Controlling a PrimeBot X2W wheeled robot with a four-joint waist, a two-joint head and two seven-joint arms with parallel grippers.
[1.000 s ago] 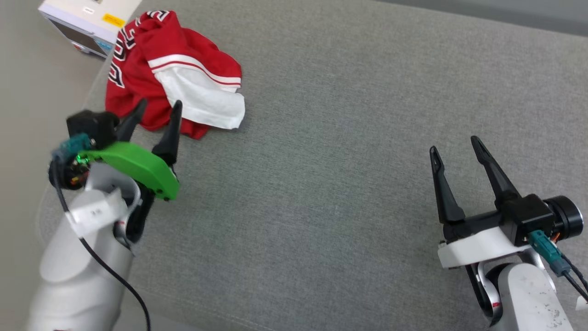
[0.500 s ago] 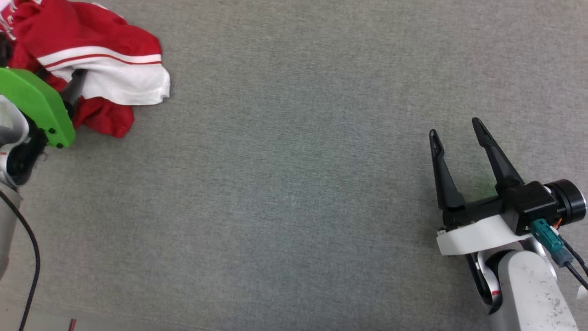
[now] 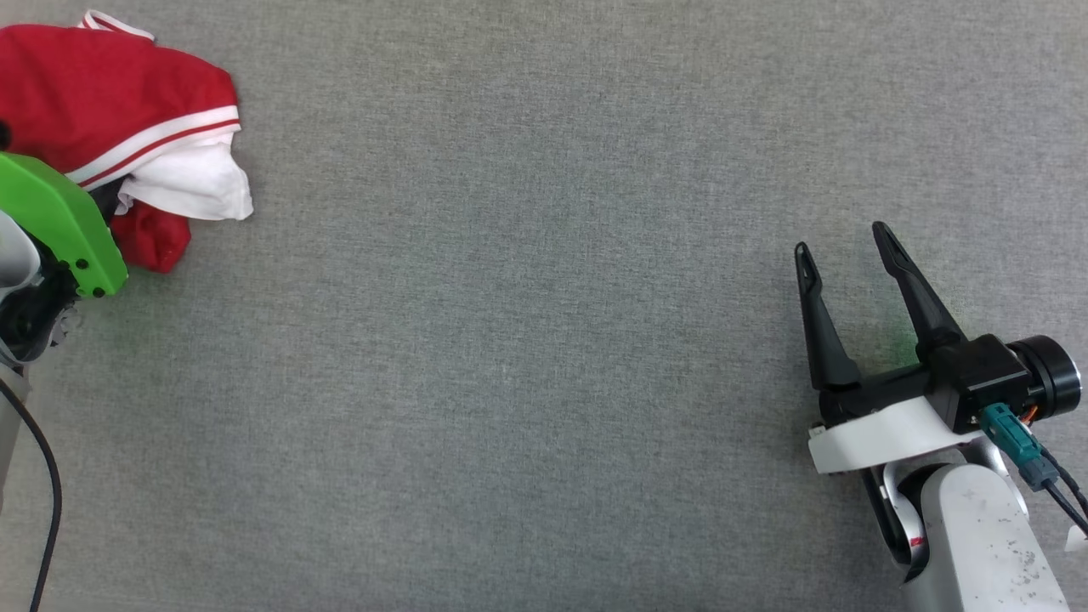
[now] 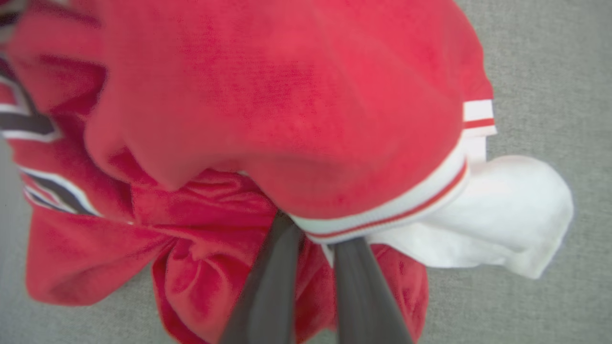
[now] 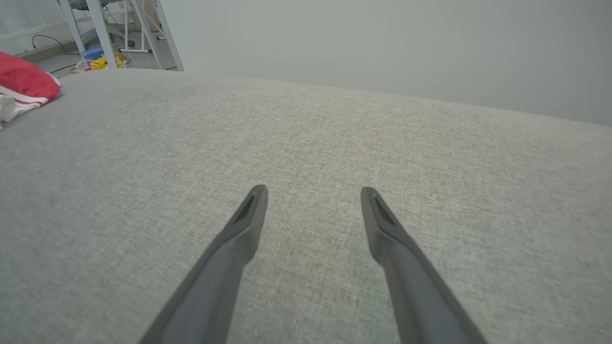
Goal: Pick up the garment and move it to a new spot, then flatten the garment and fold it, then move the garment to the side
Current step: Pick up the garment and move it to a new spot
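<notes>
The garment point(image 3: 110, 93) is a crumpled red shirt with a white sleeve and red-white striped trim, lying at the far left of the grey surface. In the left wrist view it point(image 4: 287, 95) is seen close up, with black white-edged lettering at the left. My left gripper point(image 4: 313, 234) has its two dark fingers close together, their tips buried under the striped trim, pinching the cloth. Its green wrist cover point(image 3: 59, 221) sits just below the shirt. My right gripper point(image 3: 841, 240) hovers open at the right, far from the garment point(image 5: 21, 81), with nothing between its fingers point(image 5: 248, 215).
The grey fabric surface point(image 3: 544, 340) stretches wide between the two arms. Past its far edge, the right wrist view has metal frame legs point(image 5: 138, 28), floor clutter and a pale wall point(image 5: 382, 43).
The head camera has shifted. The left gripper's fingers have closed on the garment, and the white sleeve has bunched up toward them. The right gripper has moved down and sideways.
</notes>
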